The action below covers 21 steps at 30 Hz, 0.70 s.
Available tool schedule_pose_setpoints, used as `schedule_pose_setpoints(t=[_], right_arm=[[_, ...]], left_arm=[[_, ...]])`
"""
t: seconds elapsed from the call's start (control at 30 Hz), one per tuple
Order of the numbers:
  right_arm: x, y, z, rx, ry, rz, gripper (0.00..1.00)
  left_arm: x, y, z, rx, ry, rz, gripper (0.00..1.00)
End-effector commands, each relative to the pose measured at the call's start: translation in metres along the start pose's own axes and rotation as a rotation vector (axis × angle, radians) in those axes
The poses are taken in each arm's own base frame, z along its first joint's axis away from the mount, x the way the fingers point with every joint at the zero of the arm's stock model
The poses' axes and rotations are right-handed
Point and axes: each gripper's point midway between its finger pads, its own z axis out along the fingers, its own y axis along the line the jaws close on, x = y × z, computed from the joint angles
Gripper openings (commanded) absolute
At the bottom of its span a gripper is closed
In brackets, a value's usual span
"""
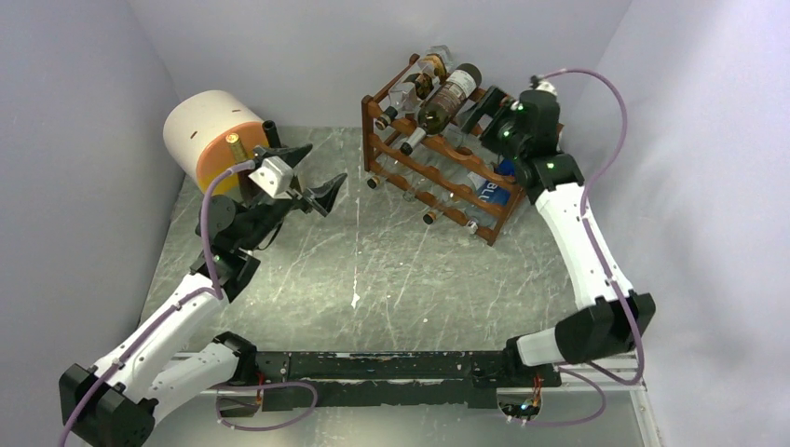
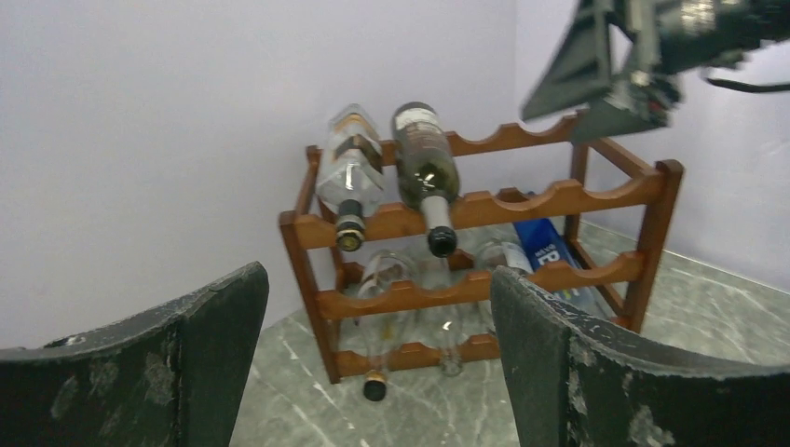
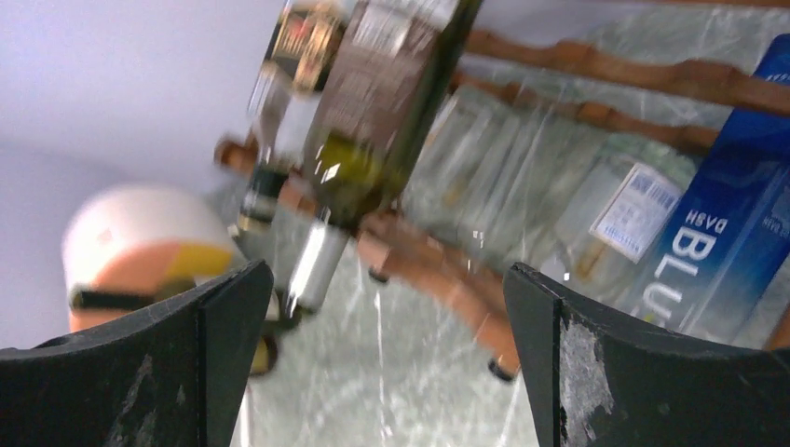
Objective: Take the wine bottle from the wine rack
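Note:
The reddish-brown wine rack [image 1: 410, 154] stands at the back of the table, right of centre. A dark wine bottle [image 1: 449, 97] with a brown label lies on its top tier, neck toward the front, next to a clear bottle [image 1: 419, 79]. My right gripper [image 1: 486, 110] is open, over the right part of the rack's top tier. In the right wrist view [image 3: 384, 275] the dark bottle [image 3: 373, 112] is close above the fingers, not between them. My left gripper [image 1: 312, 177] is open and empty, well left of the rack. Its view [image 2: 377, 279] faces the rack [image 2: 484, 209] and the dark bottle [image 2: 424, 168].
A white and orange cylinder [image 1: 210, 130] stands at the back left, just behind the left gripper. Clear bottles and a blue-labelled one [image 1: 489, 189] fill the lower tiers. Walls close in behind and on both sides. The marbled table [image 1: 391, 279] lies in front of the rack.

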Motion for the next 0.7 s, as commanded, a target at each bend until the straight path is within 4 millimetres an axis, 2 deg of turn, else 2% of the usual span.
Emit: schedule_pose_setpoints(t=[0.0, 0.2, 0.33, 0.67], right_arm=[[-0.046, -0.015, 0.034, -0.082, -0.104, 0.229, 1.0], [-0.058, -0.031, 0.086, -0.073, -0.088, 0.249, 1.0], [-0.062, -0.027, 0.108, -0.132, -0.092, 0.286, 1.0], [-0.046, -0.017, 0.156, -0.237, -0.028, 0.408, 1.0]], left_arm=[[-0.006, -0.019, 0.004, 0.07, -0.033, -0.011, 0.92], [0.013, -0.012, 0.009, 0.036, 0.008, 0.008, 0.93], [0.018, -0.012, 0.01, 0.038, 0.018, 0.011, 0.93], [0.025, -0.016, 0.013, 0.063, 0.032, 0.003, 0.92]])
